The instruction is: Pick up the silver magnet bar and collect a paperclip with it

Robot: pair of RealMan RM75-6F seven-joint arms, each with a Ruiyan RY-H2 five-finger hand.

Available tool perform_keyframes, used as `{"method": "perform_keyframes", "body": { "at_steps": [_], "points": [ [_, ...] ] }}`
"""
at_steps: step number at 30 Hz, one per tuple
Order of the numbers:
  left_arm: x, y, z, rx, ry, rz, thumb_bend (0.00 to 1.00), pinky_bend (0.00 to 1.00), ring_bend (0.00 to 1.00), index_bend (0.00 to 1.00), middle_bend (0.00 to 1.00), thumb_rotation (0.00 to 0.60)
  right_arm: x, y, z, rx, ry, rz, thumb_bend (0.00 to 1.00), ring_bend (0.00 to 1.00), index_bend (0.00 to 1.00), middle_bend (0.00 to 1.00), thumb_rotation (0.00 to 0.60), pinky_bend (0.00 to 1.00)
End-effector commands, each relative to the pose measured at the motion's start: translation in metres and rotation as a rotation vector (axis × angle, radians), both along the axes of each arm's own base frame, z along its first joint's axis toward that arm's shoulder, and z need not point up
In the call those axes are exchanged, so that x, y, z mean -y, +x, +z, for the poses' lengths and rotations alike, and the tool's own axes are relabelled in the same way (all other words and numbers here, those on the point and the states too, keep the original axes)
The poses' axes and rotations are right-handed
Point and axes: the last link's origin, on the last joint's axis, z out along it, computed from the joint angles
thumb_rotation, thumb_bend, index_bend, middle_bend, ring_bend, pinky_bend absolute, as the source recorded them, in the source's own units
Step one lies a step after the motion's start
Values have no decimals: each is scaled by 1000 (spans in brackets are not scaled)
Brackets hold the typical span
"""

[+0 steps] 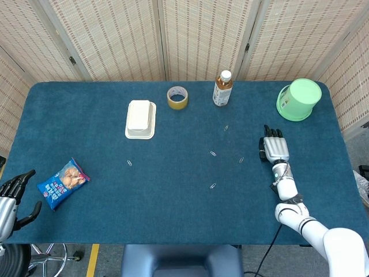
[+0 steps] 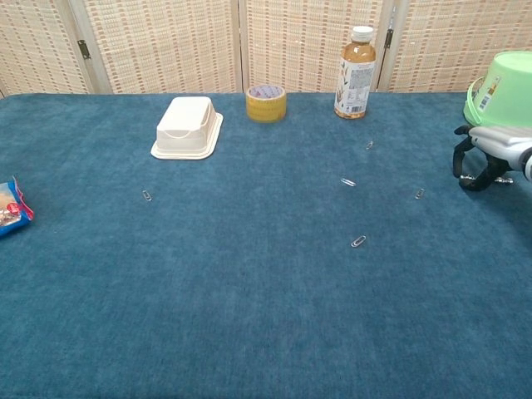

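Note:
My right hand [image 1: 274, 149] [image 2: 485, 155] is palm down on the blue table [image 1: 173, 219] at the right side, its fingers curled down to the cloth. They close around the silver magnet bar [image 2: 501, 179], a thin bright strip that shows just below the hand in the chest view; the head view hides it. Several paperclips lie left of that hand: the nearest [image 1: 241, 160] [image 2: 420, 193], another [image 1: 213, 153] [image 2: 347, 182], and one closer to me [image 1: 213, 186] [image 2: 358, 241]. My left hand [image 1: 12, 196] hangs open off the near left corner.
A green cup [image 1: 298, 99] [image 2: 500, 87] stands upside down just behind my right hand. A tea bottle [image 1: 222, 88], a tape roll [image 1: 177, 97] and a white box [image 1: 140, 119] stand along the back. A snack bag [image 1: 62, 182] lies at the left.

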Motion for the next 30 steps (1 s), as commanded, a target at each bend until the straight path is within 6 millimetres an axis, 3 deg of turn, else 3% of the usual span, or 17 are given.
{"method": "perform_keyframes", "body": {
  "at_steps": [1,8,18,30],
  "points": [
    [0,0,0,-1,-1,-1,479,239,185,28,200,600,0,0,0,1,1,0,434,77,480,23,600,0],
    [-1,0,-2,0,-5,-8,478,239,185,15,201,600,0,-1,1,8,-11,3,439,79,554,60,600,0],
    [-2,0,-1,6,-7,-12,477,239,185,8,201,600,1,-2,2,7,-17,4,441,67,583,76,600,0],
    [-3,0,-3,3,-14,-11,477,239,185,1,201,600,3,14,16,86,-55,53,441,68,597,86,600,0]
  ]
}}
